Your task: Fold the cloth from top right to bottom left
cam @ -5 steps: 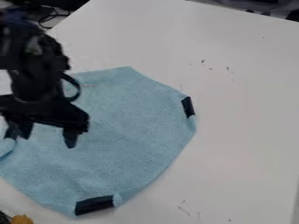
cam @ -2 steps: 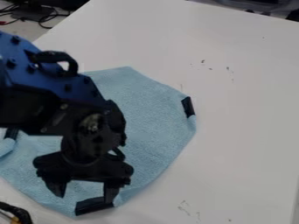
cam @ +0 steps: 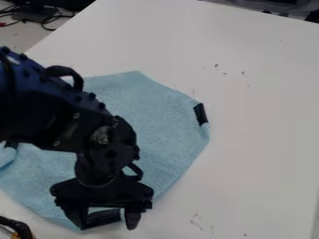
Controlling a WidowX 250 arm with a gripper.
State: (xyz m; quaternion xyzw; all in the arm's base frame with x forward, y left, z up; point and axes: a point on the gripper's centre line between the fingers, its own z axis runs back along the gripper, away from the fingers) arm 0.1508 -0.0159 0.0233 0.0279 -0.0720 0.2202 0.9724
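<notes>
Since the earlier frames, we see the one gripper (cam: 107, 226) move from over the left part of the cloth down and across to its lower edge, while the cloth (cam: 159, 121) itself keeps its place and outline. Its two jaws stand wide apart, with the lower patch (cam: 103, 218) showing between them; we cannot tell whether they touch the fabric. We count one cloth, light blue, soft and finely fuzzy, spread out as a rounded, uneven shape with blunt corners on the left and middle of the table (cam: 261, 116), partly hidden by the arm (cam: 53, 112). Three dark patches show on its edge: the lower one, a slanted rectangle; the right patch (cam: 200, 114), narrow and upright with a slight tilt; and the left patch (cam: 11, 145), mostly behind the arm. Just below that last one, we see one small rounded fold at the cloth's left edge. The table is one flat, smooth, white surface with a few thin, dark scuffs (cam: 196, 219). Several thin, looping cables (cam: 53, 21) lie beyond its upper left edge, and one black curved object (cam: 20, 227) sits at the bottom left.
</notes>
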